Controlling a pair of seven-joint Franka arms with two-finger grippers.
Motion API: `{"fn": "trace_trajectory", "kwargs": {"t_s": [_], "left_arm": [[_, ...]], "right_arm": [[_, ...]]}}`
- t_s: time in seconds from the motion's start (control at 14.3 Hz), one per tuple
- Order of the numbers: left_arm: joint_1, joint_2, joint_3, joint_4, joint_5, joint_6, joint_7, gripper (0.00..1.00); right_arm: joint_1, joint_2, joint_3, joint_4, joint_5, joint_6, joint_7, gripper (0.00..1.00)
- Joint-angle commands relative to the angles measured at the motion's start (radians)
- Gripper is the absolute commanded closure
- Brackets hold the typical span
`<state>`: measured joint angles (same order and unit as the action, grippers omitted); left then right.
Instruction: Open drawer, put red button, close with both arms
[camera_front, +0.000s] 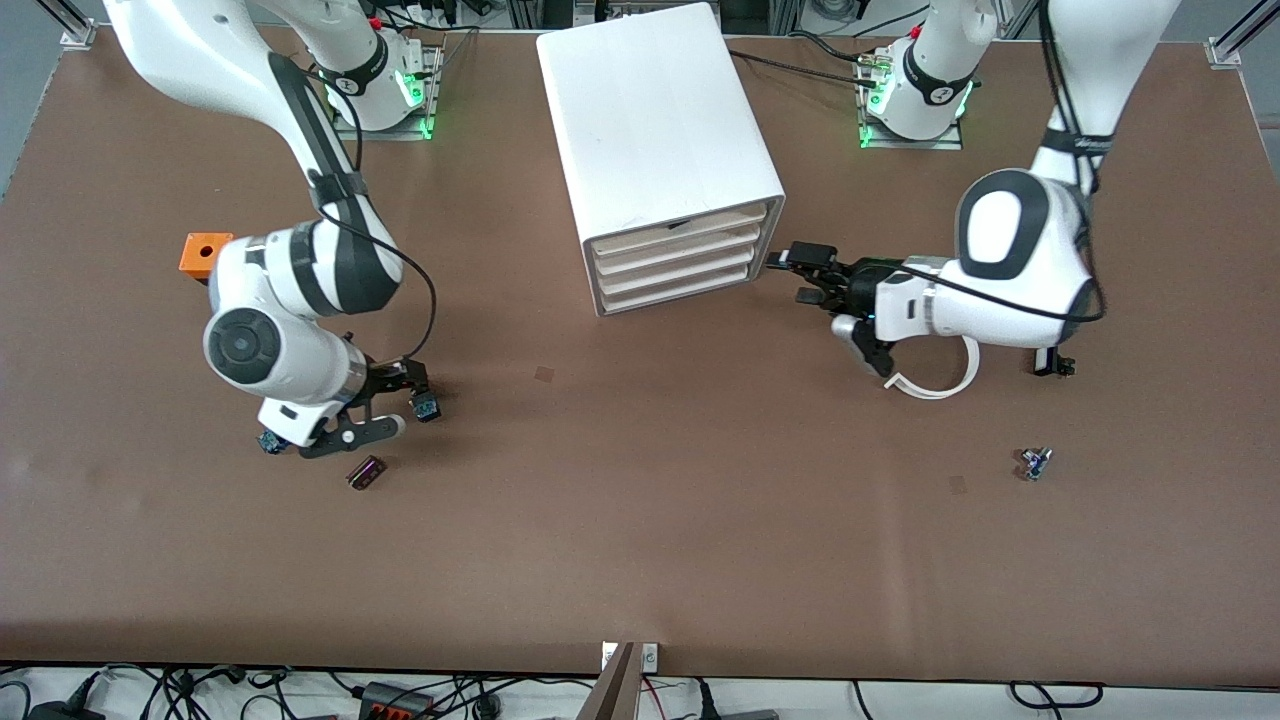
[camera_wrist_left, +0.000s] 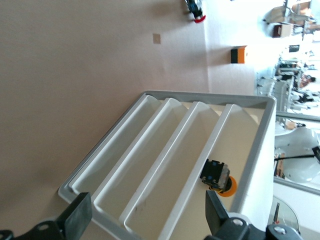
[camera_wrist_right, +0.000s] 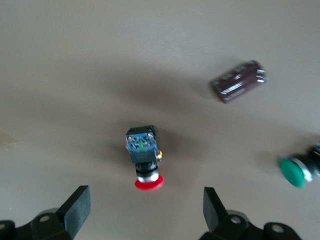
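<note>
The white four-drawer cabinet (camera_front: 660, 130) stands at the middle of the table with all drawers pushed in. The drawer (camera_front: 680, 251), second from top, also shows in the left wrist view (camera_wrist_left: 182, 160). My left gripper (camera_front: 802, 275) is open and empty beside the cabinet's front corner, level with the drawers (camera_wrist_left: 147, 220). The red button (camera_front: 426, 405) lies on the table toward the right arm's end. My right gripper (camera_front: 385, 405) is open just above it; the button (camera_wrist_right: 145, 160) lies on its side just ahead of the fingers, untouched (camera_wrist_right: 145, 212).
A green-capped button (camera_wrist_right: 295, 171) and a dark purple cylinder (camera_front: 366, 472) lie close to the red button. An orange box (camera_front: 203, 253) sits beside the right arm. A small orange-capped switch (camera_wrist_left: 218, 178) rests in the top drawer's front. Another small switch (camera_front: 1035, 463) lies toward the left arm's end.
</note>
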<state>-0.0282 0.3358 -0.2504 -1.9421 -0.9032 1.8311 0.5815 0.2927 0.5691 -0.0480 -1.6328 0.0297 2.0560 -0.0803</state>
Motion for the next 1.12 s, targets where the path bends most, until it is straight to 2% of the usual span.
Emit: {"fn": "trace_trajectory", "kwargs": {"t_s": [0.0,0.28,0.49,0.63,0.77,1.05], "left_arm": [[0.014,0.071,-0.023,-0.004,-0.098,0.014,0.163,0.01],[0.014,0.095,-0.052,-0.079,-0.170,0.014,0.242,0.13],[0.014,0.158,-0.059,-0.104,-0.246,0.016,0.404,0.20],[0.014,0.189,-0.061,-0.121,-0.264,0.014,0.474,0.42],[0.022,0.187,-0.084,-0.150,-0.282,0.013,0.478,0.46],[0.013,0.189,-0.090,-0.182,-0.338,0.013,0.495,0.63]], "right_arm": [[-0.003,0.064,0.017,0.027,0.001,0.038,-0.047,0.00],[-0.004,0.123,0.022,0.025,0.001,0.081,-0.095,0.00],[-0.003,0.144,0.022,0.025,0.001,0.082,-0.116,0.00],[0.000,0.156,0.023,0.025,0.001,0.090,-0.115,0.00],[-0.001,0.164,0.023,0.025,0.001,0.090,-0.115,0.00],[-0.001,0.179,0.033,0.027,-0.001,0.093,-0.115,0.00]]}}
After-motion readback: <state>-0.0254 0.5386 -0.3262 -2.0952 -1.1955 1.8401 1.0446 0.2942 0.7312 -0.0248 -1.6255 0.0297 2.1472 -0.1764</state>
